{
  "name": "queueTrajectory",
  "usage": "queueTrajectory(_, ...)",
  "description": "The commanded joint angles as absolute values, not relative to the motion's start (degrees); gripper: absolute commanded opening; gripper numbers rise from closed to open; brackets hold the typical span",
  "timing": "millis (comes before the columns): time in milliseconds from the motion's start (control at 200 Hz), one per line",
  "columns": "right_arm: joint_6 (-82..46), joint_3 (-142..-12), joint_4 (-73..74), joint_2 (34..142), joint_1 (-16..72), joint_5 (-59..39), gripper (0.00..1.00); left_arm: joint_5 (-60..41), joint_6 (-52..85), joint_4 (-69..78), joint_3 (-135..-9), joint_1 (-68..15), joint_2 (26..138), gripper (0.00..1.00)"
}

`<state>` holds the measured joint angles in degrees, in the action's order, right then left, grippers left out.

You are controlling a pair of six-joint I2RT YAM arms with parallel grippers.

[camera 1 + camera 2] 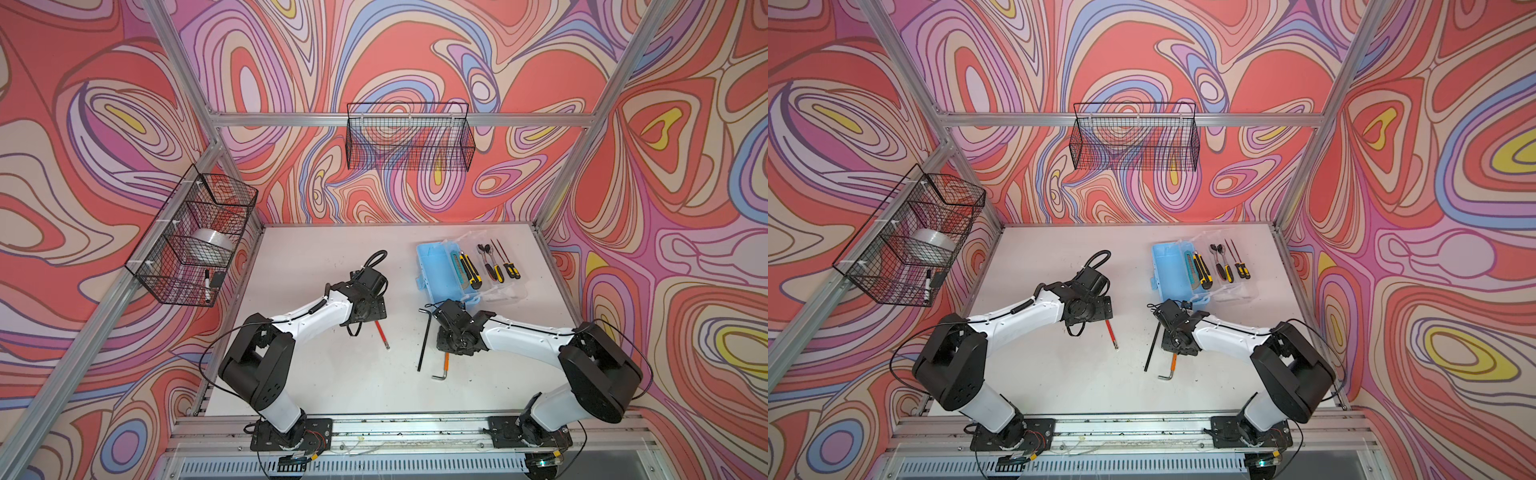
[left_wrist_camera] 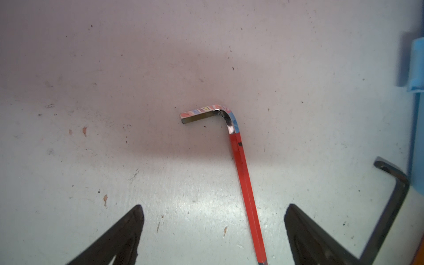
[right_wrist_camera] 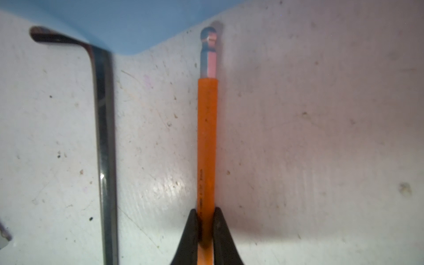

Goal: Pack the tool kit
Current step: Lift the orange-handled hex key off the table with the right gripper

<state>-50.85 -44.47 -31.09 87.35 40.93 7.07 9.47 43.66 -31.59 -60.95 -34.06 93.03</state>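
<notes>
On the white table (image 1: 332, 257) lies one light-blue case (image 1: 436, 270), open, at the far right part, with its clear lid (image 1: 498, 266) folded out beside it. On the lid lie two yellow-black cutters (image 1: 469, 270), two ratchets (image 1: 488, 262) and two thin screwdrivers (image 1: 505, 259). Two black wire baskets (image 1: 409, 137) hang on the frame. Three hex keys lie on the table in front of the case: a black one (image 1: 424, 340), a red one (image 1: 382, 334), an orange one (image 1: 444, 365). The right pincer (image 3: 206, 227) is closed tight on the orange key, near the case corner. The left pincer (image 2: 213, 229) stands wide open, holds nothing, and the red key lies between its fingers (image 2: 119, 238)
</notes>
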Motion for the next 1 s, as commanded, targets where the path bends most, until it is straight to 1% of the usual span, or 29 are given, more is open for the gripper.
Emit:
queueTrajectory(0,-49.4,-45.8,-35.1,84.7,41.1,9.4,0.00,10.4,44.8,-33.6,-60.1,-33.8,92.1,0.96)
queueTrajectory(536,-48.3,-52.2,-43.3,77.6,41.4,12.6,0.00,9.2,44.9,-33.2,-60.9,-33.8,93.1,0.96)
queueTrajectory(896,-45.0,-59.1,-46.4,78.6,41.5,14.3,0.00,9.0,44.3,-33.4,-60.9,-33.8,93.1,0.95)
queueTrajectory(996,-44.4,-60.6,-46.9,79.3,41.5,13.2,0.00,9.2,44.2,-33.6,-60.9,-33.8,93.1,0.95)
